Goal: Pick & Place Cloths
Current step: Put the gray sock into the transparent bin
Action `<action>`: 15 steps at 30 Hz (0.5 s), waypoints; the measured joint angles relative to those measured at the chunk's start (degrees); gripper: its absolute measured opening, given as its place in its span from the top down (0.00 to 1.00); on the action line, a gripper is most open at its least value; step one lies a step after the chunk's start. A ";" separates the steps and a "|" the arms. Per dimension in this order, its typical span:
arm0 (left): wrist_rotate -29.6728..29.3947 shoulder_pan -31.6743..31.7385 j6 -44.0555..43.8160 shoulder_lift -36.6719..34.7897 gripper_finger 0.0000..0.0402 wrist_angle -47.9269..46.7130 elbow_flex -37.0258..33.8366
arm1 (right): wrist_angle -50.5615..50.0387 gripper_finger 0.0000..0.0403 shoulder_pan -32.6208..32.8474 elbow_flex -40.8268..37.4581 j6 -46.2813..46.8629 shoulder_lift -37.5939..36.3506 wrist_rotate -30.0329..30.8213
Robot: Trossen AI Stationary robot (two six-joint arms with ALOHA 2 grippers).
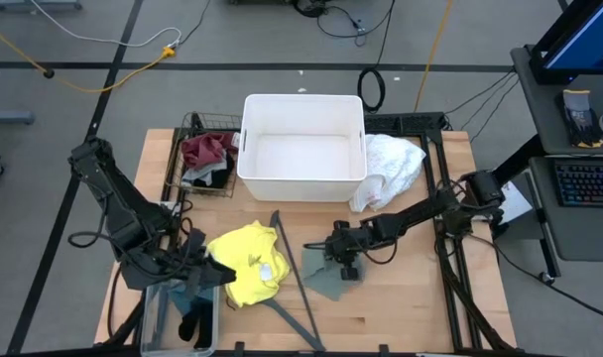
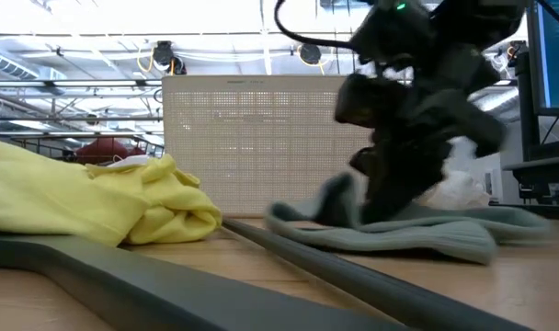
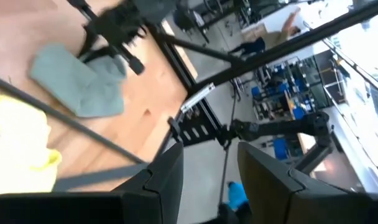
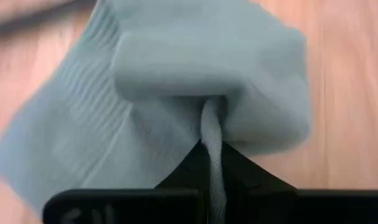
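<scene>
A sage green cloth (image 1: 329, 284) lies flat on the wood table right of centre, and my right gripper (image 1: 343, 266) is shut on it from above. A yellow cloth (image 1: 248, 264) lies bunched left of centre, against a thin dark grey hanger (image 1: 294, 283). My left gripper (image 1: 214, 266) hovers at the yellow cloth's left edge, above a clear bin (image 1: 180, 319). Its fingers (image 3: 167, 177) stand apart with nothing between the tips. A white cloth (image 1: 391, 167) lies right of the white tub. A maroon cloth (image 1: 206, 149) sits in a wire basket. My right gripper pinches a raised fold of the sage green cloth (image 4: 211, 127) between its two fingers, near the cloth's middle. The fingers slant down from the table's right side. The pinched fold stands up as a narrow ridge (image 2: 339, 198), while the rest of the cloth lies on the table.
A large white tub (image 1: 301, 147) stands at the far middle, with the wire basket (image 1: 197, 159) on its left. The clear bin at the near left corner holds a teal cloth (image 1: 180, 294) and a black one (image 1: 192, 325). The hanger's long bar (image 2: 289, 253) crosses the table's near middle.
</scene>
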 joint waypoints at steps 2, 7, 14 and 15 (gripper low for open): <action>-0.82 0.46 0.87 0.01 0.62 0.10 0.00 | -1.21 0.99 -0.01 -0.16 -0.14 -2.70 -0.66; -1.30 2.26 3.68 0.01 0.62 0.56 0.00 | 0.35 0.99 -0.97 0.10 -0.07 -12.11 -1.01; -4.94 5.24 13.07 0.01 0.62 0.77 0.00 | 1.23 0.99 -1.21 0.04 -0.02 -24.18 -0.75; -5.18 5.68 14.37 0.01 0.62 0.78 0.00 | 1.37 1.00 -1.22 0.07 0.00 -25.60 -0.70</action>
